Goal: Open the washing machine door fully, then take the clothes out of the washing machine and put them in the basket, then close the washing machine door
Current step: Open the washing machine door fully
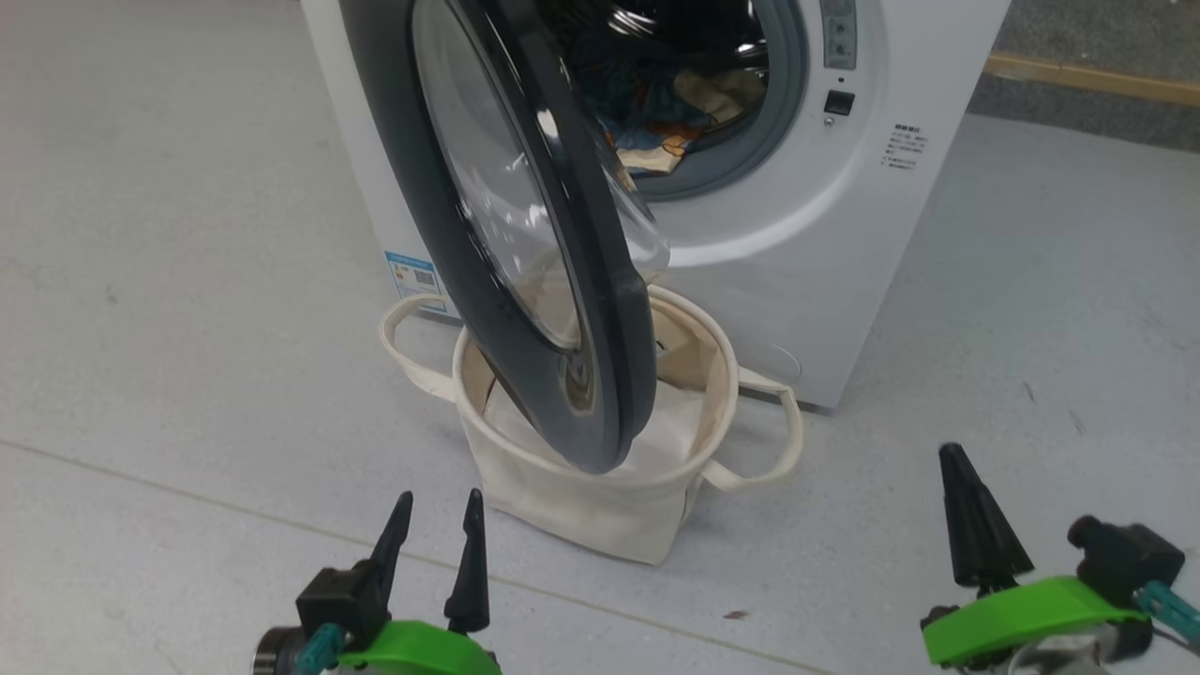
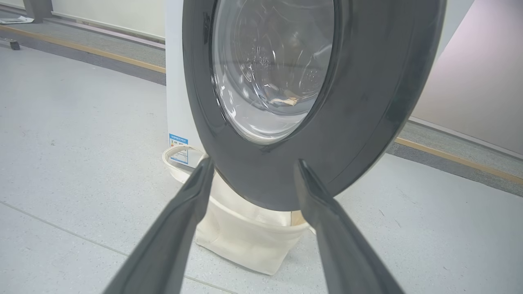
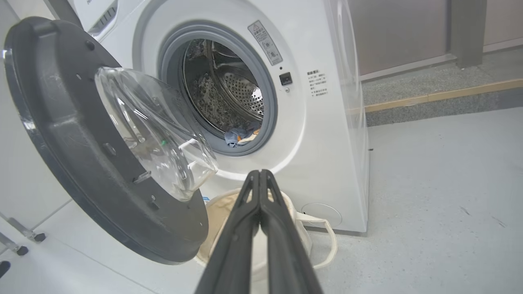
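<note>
Black and glossy, the door point(image 1: 614, 309) stands swung out from the washer point(image 1: 797, 262) on its hinge at the head view's left, roughly edge-on to that camera, its clear glass bowl bulging back toward the drum. Its lower rim hangs over the mouth of the basket point(image 1: 581, 511), which sits on the grey floor point(image 1: 187, 375) just in front of the washer, handles out to either side. Pale lining shows inside the basket. The clothes point(image 1: 656, 131), blue with orange and cream patches, are in the drum, heaped at the bottom of the grey-rimmed mouth; the right wrist view shows a small bunch of them resting against the lower lip. A blue label point(image 1: 412, 277) is stuck low on the washer's corner behind the door. The left gripper point(image 1: 441, 497) is at the lower left of the head view, fingers spread wide with nothing between them; in its own wrist view they point at the door's lower rim without touching it. The right gripper point(image 1: 953, 452) is at the lower right, fingers pressed together into one point and holding nothing, well apart from the washer and the basket.
</note>
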You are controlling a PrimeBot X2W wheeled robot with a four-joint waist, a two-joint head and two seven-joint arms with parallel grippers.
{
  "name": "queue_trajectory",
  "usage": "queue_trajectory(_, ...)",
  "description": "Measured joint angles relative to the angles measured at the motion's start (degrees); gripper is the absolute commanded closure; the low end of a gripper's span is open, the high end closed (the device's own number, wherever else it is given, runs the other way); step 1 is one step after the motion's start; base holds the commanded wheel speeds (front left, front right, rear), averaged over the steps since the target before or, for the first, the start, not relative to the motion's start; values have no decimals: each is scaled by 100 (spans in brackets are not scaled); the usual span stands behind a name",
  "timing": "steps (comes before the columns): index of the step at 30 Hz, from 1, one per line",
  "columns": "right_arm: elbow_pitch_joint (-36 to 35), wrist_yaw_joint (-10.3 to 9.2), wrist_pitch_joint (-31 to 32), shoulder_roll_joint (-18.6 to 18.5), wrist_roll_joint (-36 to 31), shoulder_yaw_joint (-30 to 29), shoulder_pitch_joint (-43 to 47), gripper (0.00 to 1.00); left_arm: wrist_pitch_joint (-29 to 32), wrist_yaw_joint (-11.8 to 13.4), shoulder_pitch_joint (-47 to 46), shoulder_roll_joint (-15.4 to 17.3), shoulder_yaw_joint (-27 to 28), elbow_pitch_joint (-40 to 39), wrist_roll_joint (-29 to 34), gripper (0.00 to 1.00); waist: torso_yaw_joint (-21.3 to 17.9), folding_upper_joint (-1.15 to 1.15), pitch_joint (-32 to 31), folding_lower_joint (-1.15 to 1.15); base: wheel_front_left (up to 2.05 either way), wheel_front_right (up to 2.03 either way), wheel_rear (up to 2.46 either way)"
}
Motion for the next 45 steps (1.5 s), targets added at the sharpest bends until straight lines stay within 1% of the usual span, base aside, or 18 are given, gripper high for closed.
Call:
queue_trajectory(1, 103, 0, 1, 55, -86, -99, 11, 81, 0, 0, -1, 0, 11, -7, 0, 0, -12, 0, 21, 0, 0, 0, 0)
queue_trajectory(2, 233, 0, 0, 92, -192, -180, 15, 2, 0, 0, -1, 0, 24, -14, 0, 0, -27, 0, 39, 0, 0, 0, 0)
queue_trajectory(3, 313, 0, 1, 140, -271, -285, 23, 0, 0, 0, -3, 0, 30, -14, 0, 0, -40, 0, 54, 0, 0, 0, 0)
queue_trajectory(5, 390, 0, 1, 229, -342, -409, 23, 0, 0, -1, -4, 0, 29, -15, 2, 0, -51, 0, 82, 0, 0, 0, 0)
queue_trajectory(10, 419, 0, 0, 399, -372, -467, 10, 0, 0, -2, -13, 0, 32, -14, 40, 0, -64, 0, 139, 0, 0, 0, 0)
queue_trajectory(23, 476, 0, 0, 475, -372, -469, -64, 0, 0, -1, -93, 0, 32, 0, 41, 0, -20, 0, 237, 0, 0, 0, 0)
queue_trajectory(33, 490, 0, 0, 504, -350, -491, -221, 0, 0, -1, -190, 0, 37, 1, 91, 0, -68, 0, 356, 0, 0, 0, 0)
queue_trajectory(36, 492, 0, 1, 506, -311, -517, -266, 0, 1, -1, -397, 0, 68, -319, 178, 0, -84, 0, 444, 0, 0, 0, 0)
queue_trajectory(40, 493, 0, 0, 508, -254, -543, -349, 0, 0, -2, -840, -3, 82, -1054, 343, 0, -105, 0, 520, 0, 0, 0, 0)
queue_trajectory(45, 499, 0, 0, 508, -157, -535, -432, 0, -1, -1, -1116, -10, -34, -1848, 443, 0, -167, 0, 571, 0, 0, 0, 0)
